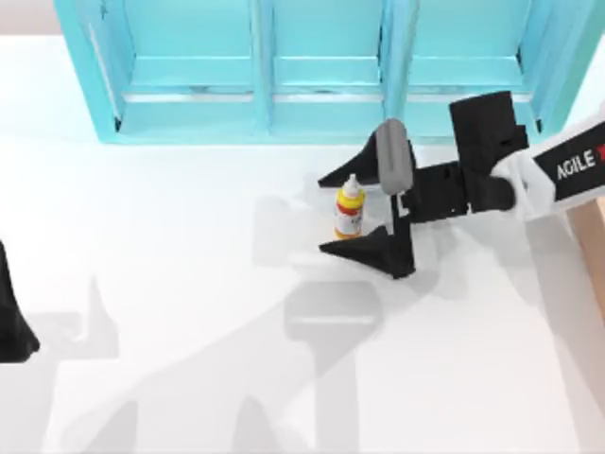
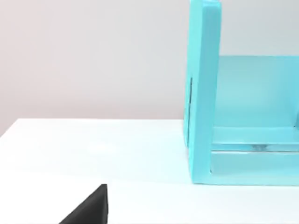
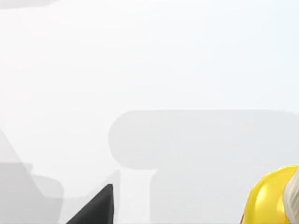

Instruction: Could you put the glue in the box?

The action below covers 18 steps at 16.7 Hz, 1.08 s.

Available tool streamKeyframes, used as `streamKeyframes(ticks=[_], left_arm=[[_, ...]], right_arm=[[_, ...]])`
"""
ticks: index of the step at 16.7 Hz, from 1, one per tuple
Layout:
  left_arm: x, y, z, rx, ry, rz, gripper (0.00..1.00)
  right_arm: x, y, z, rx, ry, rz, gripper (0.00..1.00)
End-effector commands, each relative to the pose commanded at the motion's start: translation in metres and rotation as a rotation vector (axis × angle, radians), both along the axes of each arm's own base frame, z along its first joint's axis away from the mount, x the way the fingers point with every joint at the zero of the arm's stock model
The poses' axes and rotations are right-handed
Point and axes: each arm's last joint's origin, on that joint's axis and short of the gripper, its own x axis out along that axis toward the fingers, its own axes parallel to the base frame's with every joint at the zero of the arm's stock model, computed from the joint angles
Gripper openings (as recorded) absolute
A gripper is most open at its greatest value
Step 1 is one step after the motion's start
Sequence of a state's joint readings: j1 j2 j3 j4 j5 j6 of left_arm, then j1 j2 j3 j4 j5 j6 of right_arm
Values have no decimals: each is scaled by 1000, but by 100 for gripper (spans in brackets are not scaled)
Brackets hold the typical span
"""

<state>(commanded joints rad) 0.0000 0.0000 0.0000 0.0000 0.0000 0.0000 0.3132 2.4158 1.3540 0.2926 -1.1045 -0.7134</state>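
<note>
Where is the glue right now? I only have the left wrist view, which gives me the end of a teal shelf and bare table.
Observer: The glue stands upright in front of the shelf, right of the table's middle in the top view.
Operator: Is a gripper on it?
Observer: The right gripper is around it, open, with one finger on each side. The left gripper is parked at the table's left edge.
Operator: And the box?
Observer: A strip of the tan box shows at the table's right edge, beside the right arm.
</note>
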Motion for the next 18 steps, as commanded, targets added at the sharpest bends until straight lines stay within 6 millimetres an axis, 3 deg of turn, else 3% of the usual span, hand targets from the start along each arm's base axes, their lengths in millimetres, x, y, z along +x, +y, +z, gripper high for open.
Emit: streamKeyframes(ticks=[11, 18], left_arm=[[0, 0, 0, 0, 0, 0, 100], [0, 0, 0, 0, 0, 0, 100]], right_arm=[[0, 0, 0, 0, 0, 0, 2], [0, 0, 0, 0, 0, 0, 0]])
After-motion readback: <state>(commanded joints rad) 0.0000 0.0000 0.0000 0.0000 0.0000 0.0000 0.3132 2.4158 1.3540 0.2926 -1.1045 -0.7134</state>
